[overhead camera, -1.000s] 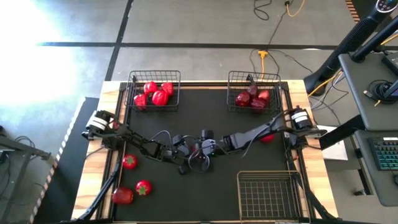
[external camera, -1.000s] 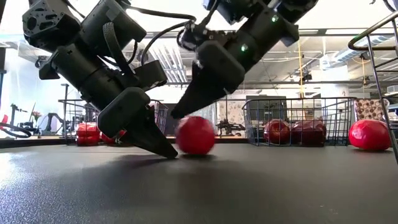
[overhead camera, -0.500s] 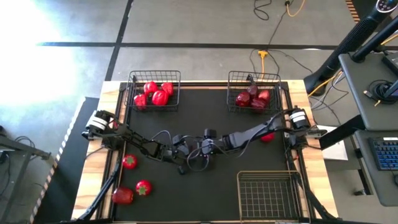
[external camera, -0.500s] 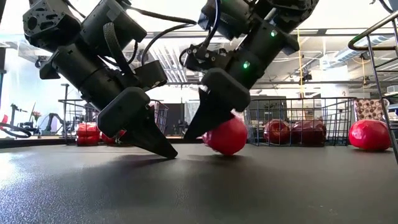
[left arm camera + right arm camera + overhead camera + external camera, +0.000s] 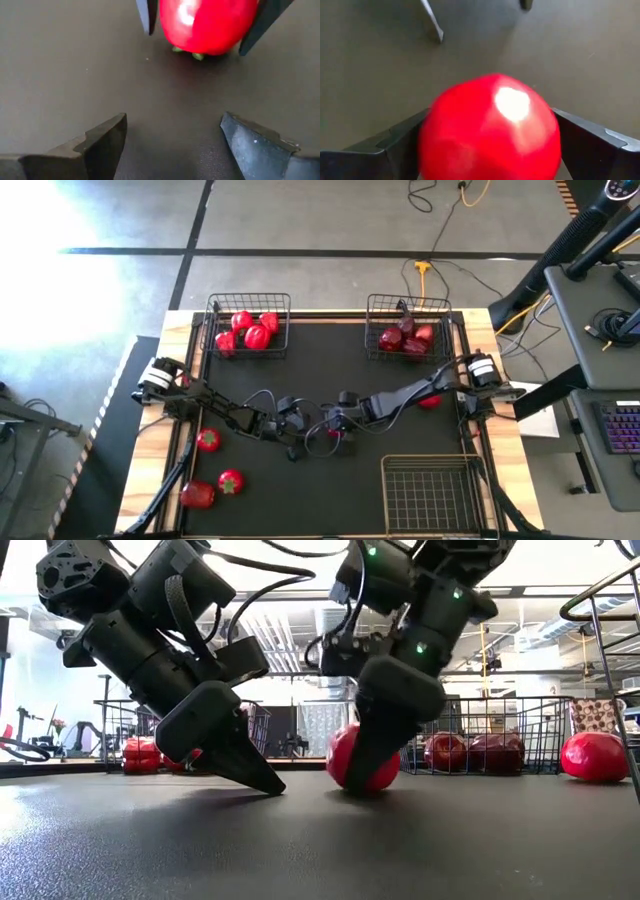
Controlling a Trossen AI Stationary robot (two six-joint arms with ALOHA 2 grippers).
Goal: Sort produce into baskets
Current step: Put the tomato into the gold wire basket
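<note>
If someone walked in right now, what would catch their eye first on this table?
Mid-table, the right gripper straddles a round red tomato, its open fingers on either side. The left gripper rests open and empty just beside it. Two baskets at the far edge, the left basket and the right basket, already hold red produce.

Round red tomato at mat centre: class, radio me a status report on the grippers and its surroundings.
Right gripper open, straddling round red tomato on black mat. Left gripper open, empty, beside it. Nothing blocking.
</note>
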